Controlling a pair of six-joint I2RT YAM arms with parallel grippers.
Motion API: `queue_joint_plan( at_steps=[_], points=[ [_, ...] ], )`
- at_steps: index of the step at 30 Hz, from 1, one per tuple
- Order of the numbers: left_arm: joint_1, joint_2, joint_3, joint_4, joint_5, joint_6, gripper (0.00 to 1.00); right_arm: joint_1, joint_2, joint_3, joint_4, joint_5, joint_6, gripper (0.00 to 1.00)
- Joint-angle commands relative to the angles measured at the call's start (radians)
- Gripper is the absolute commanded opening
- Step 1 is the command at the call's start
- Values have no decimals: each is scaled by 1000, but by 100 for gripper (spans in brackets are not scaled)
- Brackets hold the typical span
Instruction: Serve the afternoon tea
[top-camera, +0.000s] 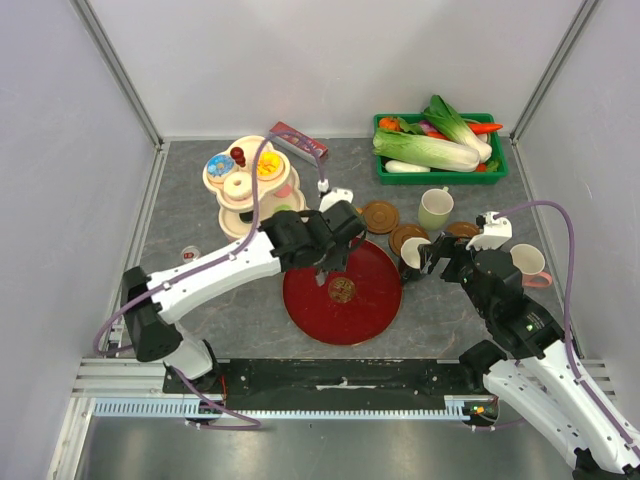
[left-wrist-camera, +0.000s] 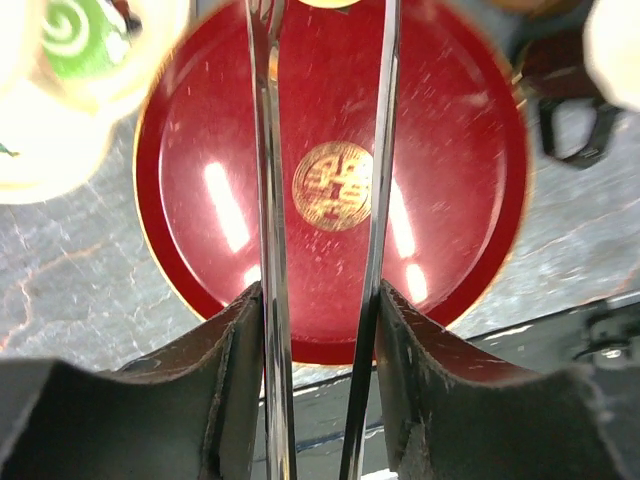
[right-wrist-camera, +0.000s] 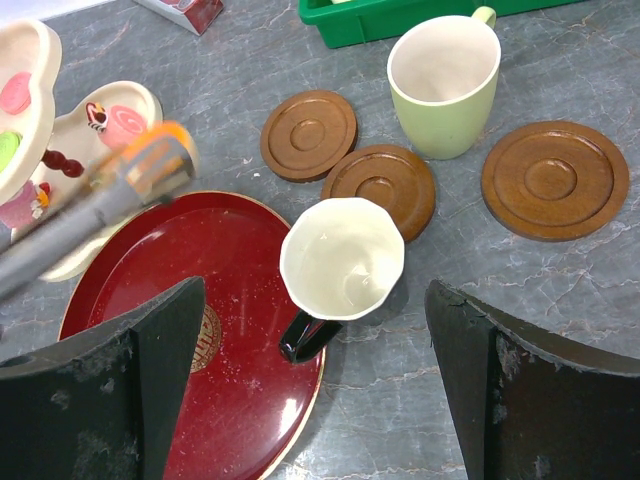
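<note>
My left gripper (top-camera: 325, 268) (left-wrist-camera: 320, 300) is shut on a pair of metal tongs (left-wrist-camera: 268, 180), whose two blades reach out over the red tray (top-camera: 310, 300) (left-wrist-camera: 450, 150). In the right wrist view the tongs (right-wrist-camera: 90, 205) show an orange blur at their tips; I cannot tell what it is. My right gripper (top-camera: 440, 262) (right-wrist-camera: 315, 290) hangs open just above a black mug (top-camera: 413, 255) (right-wrist-camera: 342, 255) with a white inside, beside the tray's right edge. A pale green mug (top-camera: 435, 208) (right-wrist-camera: 445, 80) stands among three brown coasters (top-camera: 379, 215) (right-wrist-camera: 308, 134). A tiered stand (top-camera: 245, 185) holds the sweets.
A green crate (top-camera: 440, 178) of vegetables sits at the back right. A red box (top-camera: 298, 140) lies behind the stand. A pink mug (top-camera: 528, 262) stands right of my right arm. A small can (top-camera: 190, 255) sits at the left.
</note>
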Motion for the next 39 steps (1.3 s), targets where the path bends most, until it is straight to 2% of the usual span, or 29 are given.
queue_joint_plan(
  at_steps=[1, 6, 11, 15, 27, 39],
  points=[
    [4, -89, 171, -30, -112, 73, 50, 1, -10, 0, 21, 6, 5, 98],
    [36, -90, 359, -93, -192, 119, 50, 1, -4, 3, 21, 6, 6, 98],
    [162, -101, 490, -110, -176, 163, 50, 1, -7, 3, 21, 9, 3, 98],
    [269, -135, 527, -118, -155, 185, 51, 2, -7, 3, 23, 6, 6, 98],
    [476, -224, 466, -176, -195, 168, 53, 1, 1, 1, 23, 4, 5, 98],
    [633, -228, 387, -168, 6, 188, 53, 2, -4, 1, 24, -3, 5, 98]
  ],
)
